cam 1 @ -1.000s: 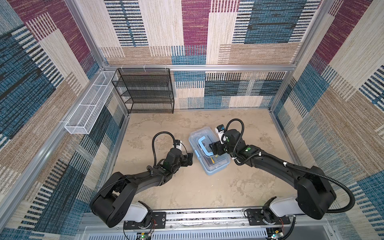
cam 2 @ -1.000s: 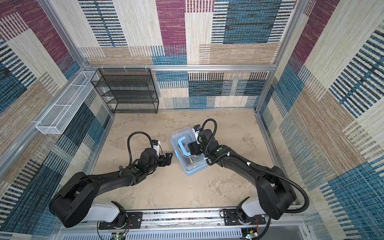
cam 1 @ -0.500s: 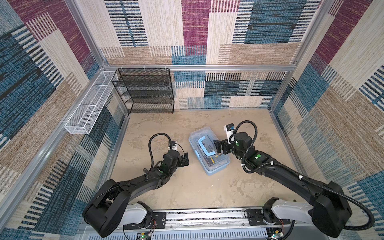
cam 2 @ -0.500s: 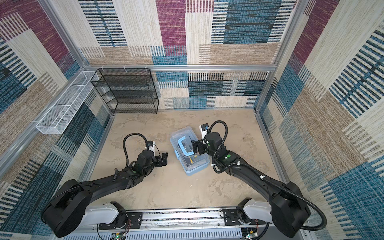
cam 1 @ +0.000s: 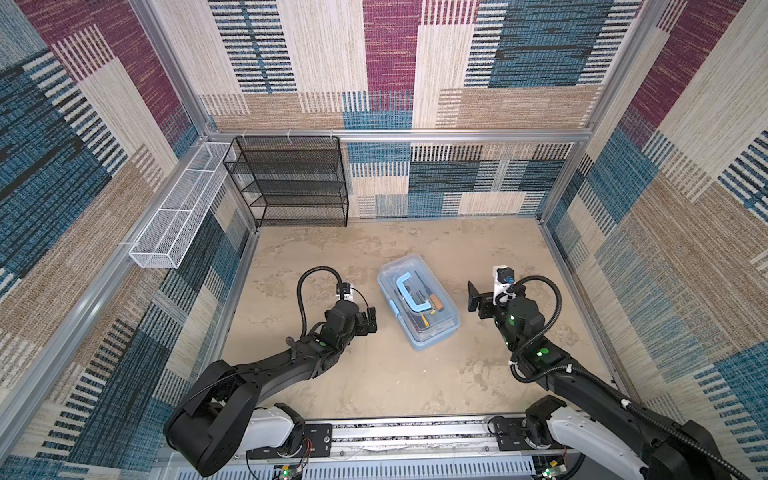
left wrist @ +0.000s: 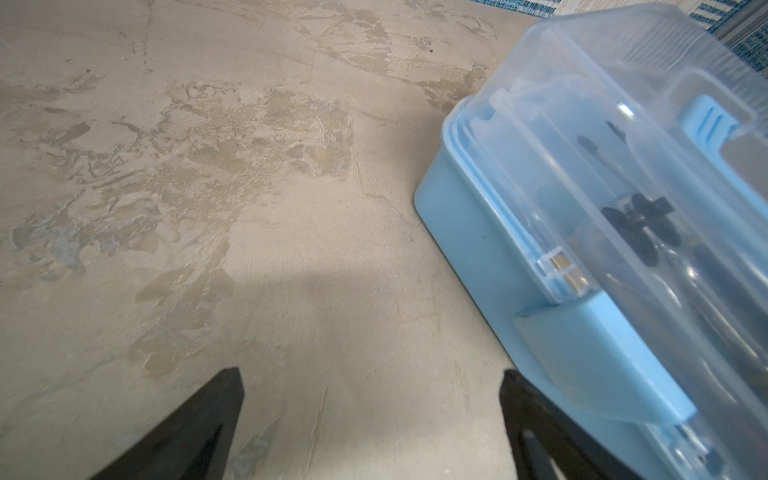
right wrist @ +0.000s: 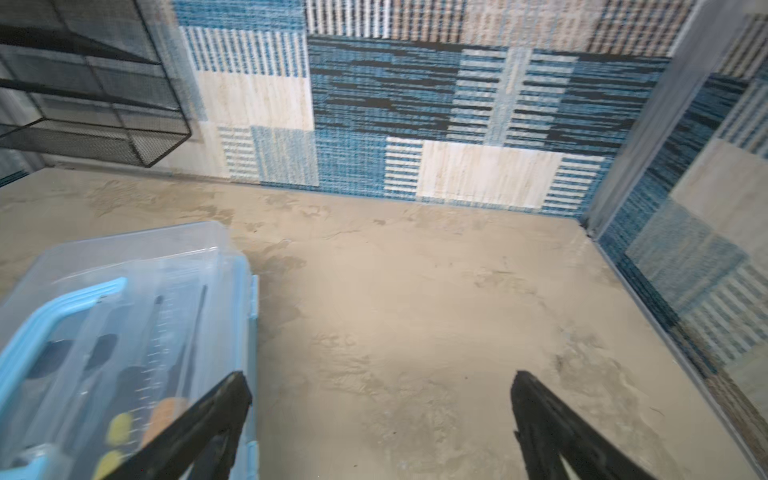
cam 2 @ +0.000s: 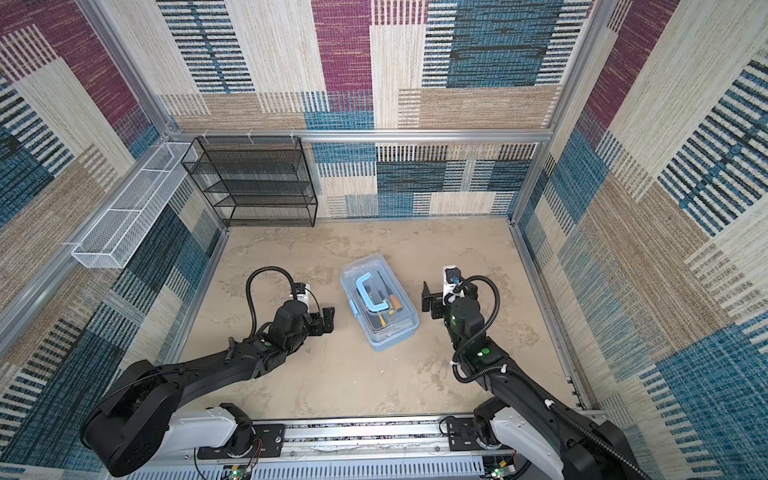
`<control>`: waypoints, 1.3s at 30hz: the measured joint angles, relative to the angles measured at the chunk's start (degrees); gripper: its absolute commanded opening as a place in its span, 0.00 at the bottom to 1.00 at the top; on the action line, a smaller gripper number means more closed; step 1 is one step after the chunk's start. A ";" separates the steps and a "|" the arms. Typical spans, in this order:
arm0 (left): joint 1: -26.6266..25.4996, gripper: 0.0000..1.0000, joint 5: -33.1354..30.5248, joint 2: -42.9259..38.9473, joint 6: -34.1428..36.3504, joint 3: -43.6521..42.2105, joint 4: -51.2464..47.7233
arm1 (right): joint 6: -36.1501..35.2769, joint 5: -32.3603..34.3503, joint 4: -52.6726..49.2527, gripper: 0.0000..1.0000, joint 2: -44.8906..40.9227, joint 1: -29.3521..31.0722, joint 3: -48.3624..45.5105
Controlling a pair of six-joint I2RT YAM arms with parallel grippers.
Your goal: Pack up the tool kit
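Observation:
The tool kit (cam 1: 432,332) (cam 2: 388,336) is a light-blue toolbox lying mid-floor in both top views, its clear lid down and its light-blue handle (cam 1: 411,296) flat on top. Small tools show through the lid. My left gripper (cam 1: 371,322) (cam 2: 328,318) is open just left of the box, with nothing between the fingers. In the left wrist view the gripper (left wrist: 371,374) has the box's latch (left wrist: 602,353) close beside one finger. My right gripper (cam 1: 476,299) (cam 2: 428,301) is open to the right of the box, clear of it. The right wrist view shows the gripper (right wrist: 380,376) over bare floor beside the toolbox (right wrist: 124,332).
A black mesh shelf rack (cam 1: 291,183) stands against the back wall at the left. A long white mesh basket (cam 1: 178,216) hangs on the left wall. Patterned walls close in the floor on three sides, and a metal rail (cam 1: 415,432) runs along the front.
My right gripper has drawn back from over the toolbox to its right side. My left gripper has backed slightly away from the box. Both jaws have widened.

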 measured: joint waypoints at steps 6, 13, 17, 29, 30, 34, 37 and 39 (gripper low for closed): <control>0.00 0.99 0.02 0.00 0.00 0.07 -0.55 | -0.90 -0.07 12.31 1.00 -1.99 -6.21 -8.94; 0.00 0.99 0.20 -0.24 0.00 0.11 -0.81 | -1.16 -2.01 25.62 1.00 3.85 -14.43 -13.64; 0.00 0.99 0.20 -0.98 0.02 0.11 -0.87 | -1.31 -4.79 32.17 1.00 9.46 -18.16 -14.80; 0.00 0.99 -1.31 -4.15 0.94 -0.76 -2.99 | -1.46 -13.73 47.21 0.97 31.19 -22.91 -9.68; 0.00 0.99 -1.68 -4.70 1.29 -0.76 -3.43 | -1.57 -14.60 48.57 0.97 33.46 -22.97 -9.29; 0.00 0.99 -4.79 -8.02 2.51 -0.76 -6.25 | -1.53 -17.18 49.86 0.99 36.79 -24.17 -8.92; 0.00 0.99 -8.70 -11.08 4.72 -0.68 -8.57 | -1.51 -18.36 50.77 1.00 36.89 -24.52 -8.57; 0.13 1.00 -11.67 -13.07 6.58 -0.37 -9.92 | -1.49 -18.73 50.82 1.00 36.94 -24.61 -8.48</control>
